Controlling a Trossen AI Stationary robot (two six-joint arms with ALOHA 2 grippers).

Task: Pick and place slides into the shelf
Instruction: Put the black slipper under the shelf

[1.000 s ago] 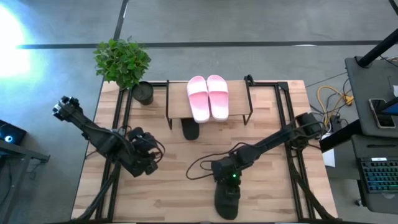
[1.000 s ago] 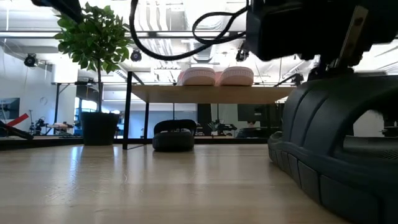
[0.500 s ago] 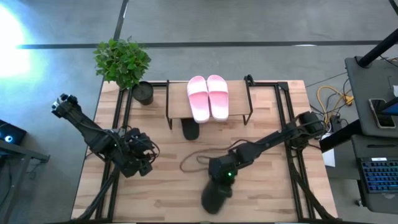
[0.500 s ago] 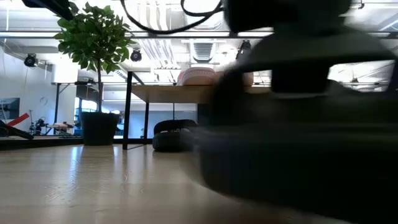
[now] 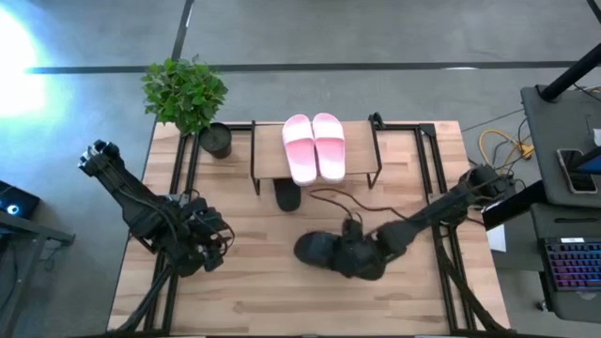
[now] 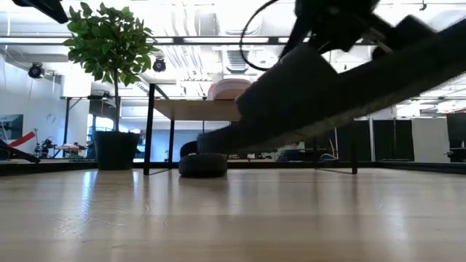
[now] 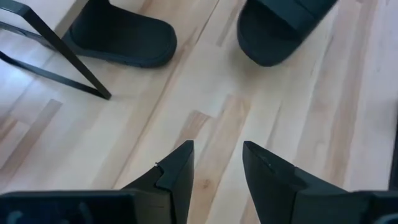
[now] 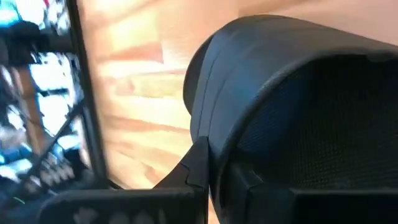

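Observation:
Two pink slides [image 5: 315, 145] lie side by side on the shelf's wooden top [image 5: 270, 161]. One black slide [image 5: 287, 195] rests on its sole on the table under the shelf's near edge; the low view also shows this black slide [image 6: 204, 161]. My right gripper [image 5: 355, 253] is shut on the second black slide [image 5: 321, 251], which is in the air at mid-table. My left gripper [image 5: 205, 248] hovers open over the table's left part, its fingers [image 7: 180, 171] with nothing between them. My right gripper pinches the black slide's wide strap at its edge [image 8: 208, 134], with one finger [image 8: 198, 163] showing on the strap's outer side. The fingers come slanting down from the table's right. The slide [image 6: 306, 102] is lifted clear and tilted, its left end lowest.
A potted plant [image 5: 186, 94] in a black pot [image 5: 216, 140] stands at the far left corner. Black frame rails run along the table's left side [image 5: 178, 188] and right side [image 5: 441, 216]. A cable [image 5: 329, 199] loops over the right arm. Bare wood lies along the near edge.
My right gripper has risen and rolled its wrist, taking the black slide off the table by the near edge. The slide has turned about: it pointed toward the near edge and now lies crosswise, pointing toward the table's left, tilted and clear of the wood.

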